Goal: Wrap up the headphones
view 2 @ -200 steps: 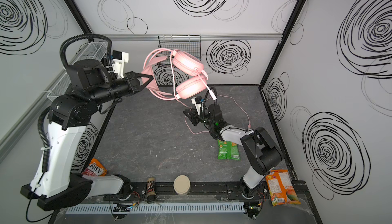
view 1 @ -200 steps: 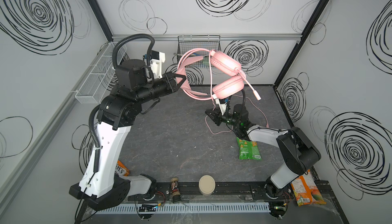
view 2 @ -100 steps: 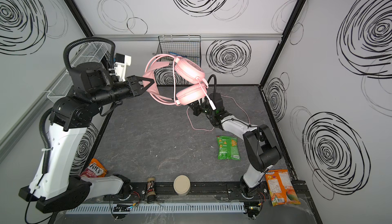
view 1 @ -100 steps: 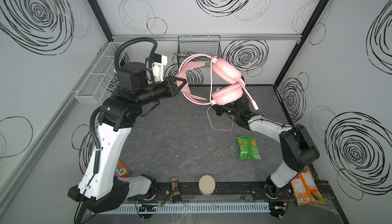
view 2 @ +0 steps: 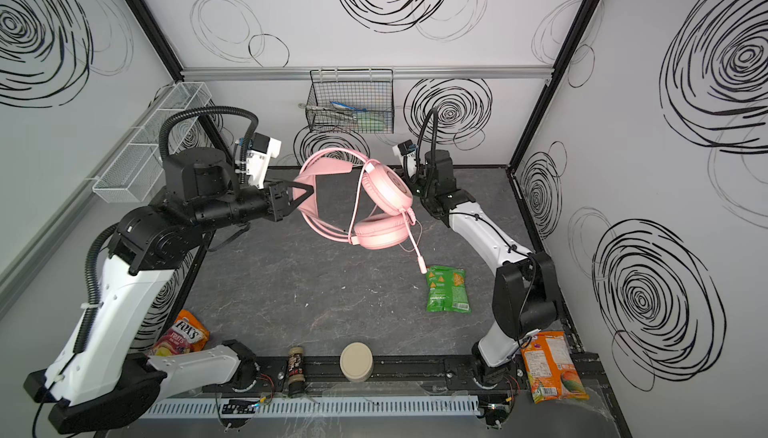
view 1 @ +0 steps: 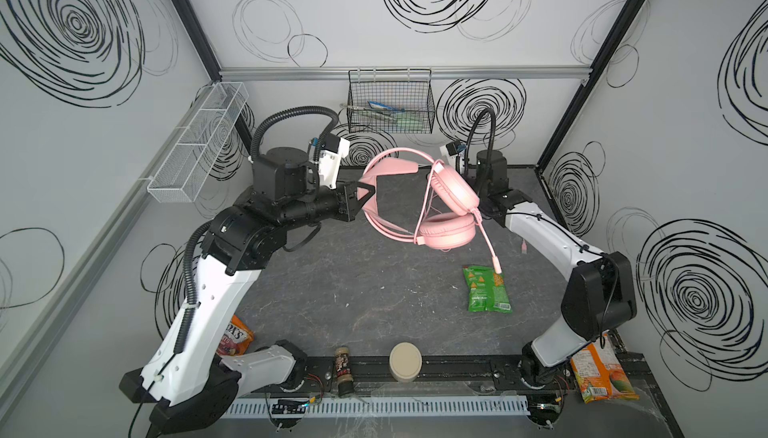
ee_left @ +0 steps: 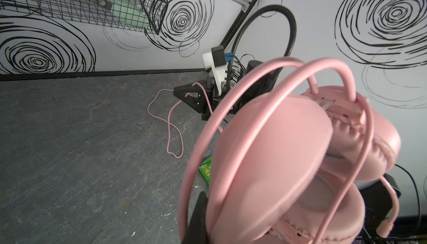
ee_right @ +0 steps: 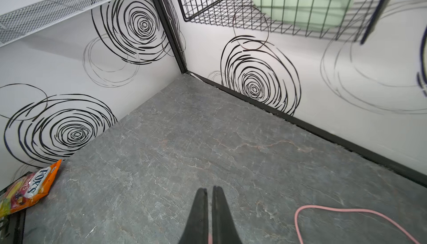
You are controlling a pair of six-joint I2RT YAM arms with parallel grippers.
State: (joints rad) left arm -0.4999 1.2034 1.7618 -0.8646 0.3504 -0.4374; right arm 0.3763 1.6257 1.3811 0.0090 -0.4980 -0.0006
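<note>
Left hand point(view 1: 372, 191) pinches pale pink padded headphones point(view 1: 453, 191); right hand point(ee_right: 209, 189) pinches their thin cable point(ee_right: 346, 210); black wire basket point(view 1: 390, 128) holds metal tongs point(view 1: 372, 113).

We count one pair of headphones point(view 1: 453, 191); two tools, left tool point(view 1: 371, 189) and right tool point(ee_right: 209, 194); three snack bags: green bag point(view 1: 486, 290), Fox's bag point(view 2: 180, 334), orange bag point(view 2: 548, 367); one brown bottle point(view 1: 344, 371); one beige disc point(view 1: 406, 367); two wall baskets: black basket point(view 1: 357, 99), white basket point(view 1: 195, 145).
</note>
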